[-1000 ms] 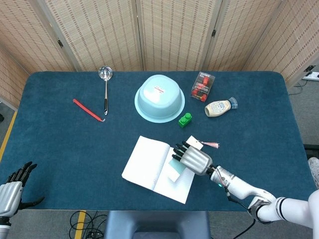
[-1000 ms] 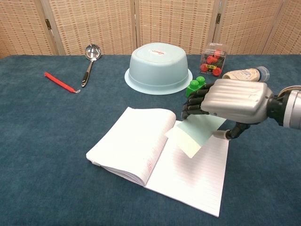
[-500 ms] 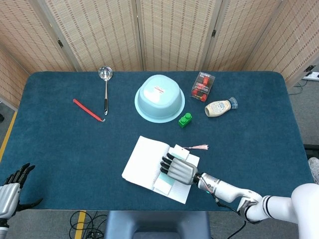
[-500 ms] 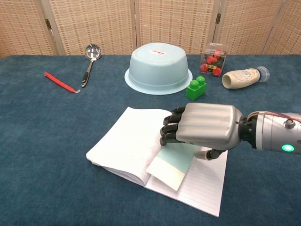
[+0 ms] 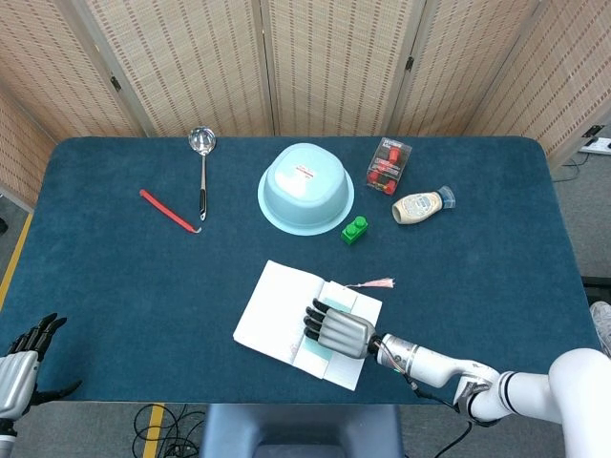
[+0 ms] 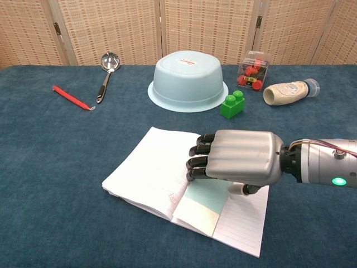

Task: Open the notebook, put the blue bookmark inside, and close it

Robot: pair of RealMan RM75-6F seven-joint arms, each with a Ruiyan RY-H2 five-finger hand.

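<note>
The right hand (image 6: pixel 237 163) has lowered the blue bookmark (image 6: pixel 202 203), gripped, onto the open notebook (image 6: pixel 146 173) near the green block (image 6: pixel 232 104).

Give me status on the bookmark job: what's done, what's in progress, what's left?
Done: the notebook lies open on the table. In hand: the right hand is over the right-hand page with the blue bookmark under it, lying on the paper near the spine; whether the fingers grip it cannot be told. Left: withdraw and close the cover. The left hand sits off at the table's edge.
</note>
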